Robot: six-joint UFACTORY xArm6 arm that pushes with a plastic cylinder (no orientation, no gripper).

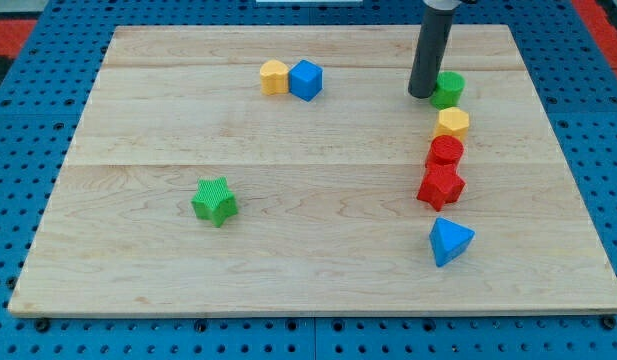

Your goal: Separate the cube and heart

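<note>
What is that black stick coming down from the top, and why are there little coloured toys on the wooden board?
The black stick is part of a robot arm. It has no hand, so it holds nothing; it only pushes things with my tip. There is one picture, looking down at a slant on the wooden board.

My tip sits just left of a green block at the view's right. Below that block run a yellow block, two red blocks and a blue triangle block. Near the top, a yellow heart touches a blue cube; the job is to push those two apart. A green star sits alone at the left.
</note>
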